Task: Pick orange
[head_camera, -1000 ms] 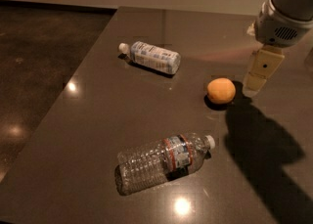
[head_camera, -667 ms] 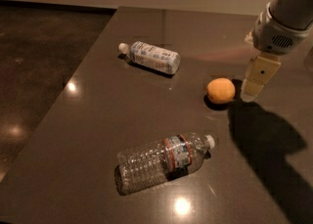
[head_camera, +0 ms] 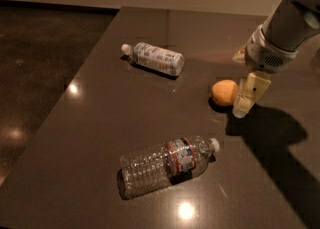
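Arm (head_camera: pixel 295 18) at far right: fat rounded segments, smooth light-grey shell, matte, no cables or screws visible. Topmost segment is cut off by the frame edge. Wrist collar (head_camera: pixel 267 53) is white and drum-shaped, with a patch of dark fine slots like a vent grille on its near face. A small tan tab sticks out from the collar's left side. Gripper (head_camera: pixel 245 100) is at the right of the scene, low over the table (head_camera: pixel 125 103). It is boxy, pale cream-yellow plastic with one small dark dot on its near face, and its lower end is lighter, almost translucent.

Dark glossy table (head_camera: pixel 100 123), speckled floor (head_camera: pixel 35 63)
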